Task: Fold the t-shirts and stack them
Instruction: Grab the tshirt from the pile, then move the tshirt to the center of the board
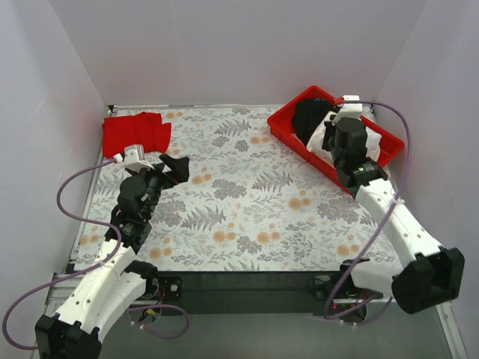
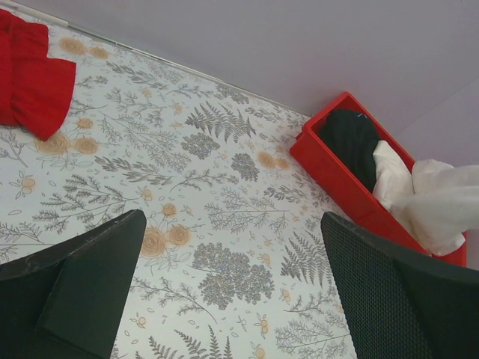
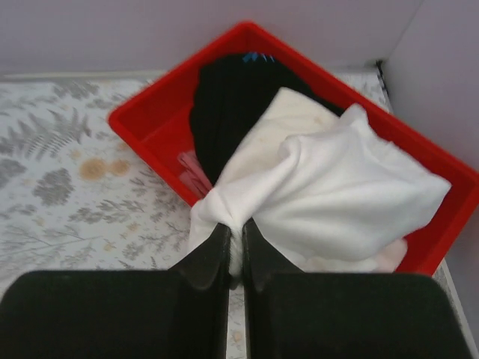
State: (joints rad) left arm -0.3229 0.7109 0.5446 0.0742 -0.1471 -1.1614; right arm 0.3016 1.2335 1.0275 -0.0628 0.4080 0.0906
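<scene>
A red t-shirt lies folded at the far left corner of the table; its edge shows in the left wrist view. A white t-shirt hangs bunched over the near wall of the red tray, and my right gripper is shut on a pinch of it. From above, the right gripper is over the tray and the white cloth. A black garment lies in the tray behind it. My left gripper is open and empty above the floral table, right of the red shirt.
The table has a floral cover and is boxed by pale walls at the back and both sides. An off-white garment lies under the white one in the tray. The tray stands angled at the far right corner.
</scene>
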